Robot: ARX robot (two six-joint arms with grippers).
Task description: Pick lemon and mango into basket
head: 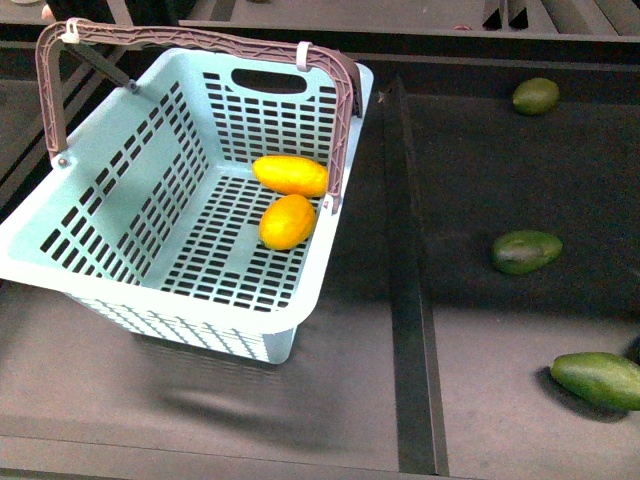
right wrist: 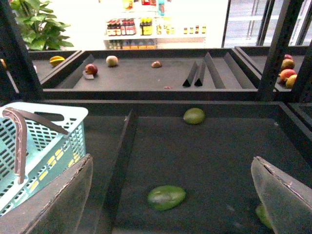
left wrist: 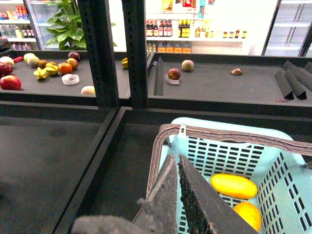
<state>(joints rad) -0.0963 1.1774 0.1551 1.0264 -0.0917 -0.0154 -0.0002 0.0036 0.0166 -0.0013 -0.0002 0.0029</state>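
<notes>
**Clerk:** Item one, basket (head: 120, 215): light teal, slotted, brown swing handle (head: 190, 40) raised over it. Stood on the dark worktop (head: 330, 380), left of the divider rail.

**Auditor:** Contents?

**Clerk:** Two yellow fruits on its floor, against the right-hand wall. Mango (head: 291, 174), the longer one, lay farther back with its long axis running roughly left to right. Lemon (head: 287, 221), shorter and plumper, lay just in front, touching or nearly touching the mango, tilted on a diagonal.

**Auditor:** So both were already lodged. Hands?

**Clerk:** Left hand (left wrist: 178, 158): fingers pressed together, nothing between them, held back short of the basket with both fruits lying to the right of its fingers. Right hand (right wrist: 170, 195): fingers spread wide, holding nothing, above the right compartment.

**Auditor:** What lay under the right hand?

**Clerk:** Green avocados only; one avocado (right wrist: 166, 197) between the spread fingers, another (right wrist: 194, 116) farther off by the back wall. Not task items.

**Auditor:** Nearer arm to the fruit?

**Clerk:** The left, plainly; the right was well apart, across the divider. Judgement: placement looked complete, and any coming move would likely be a withdrawal.
</notes>
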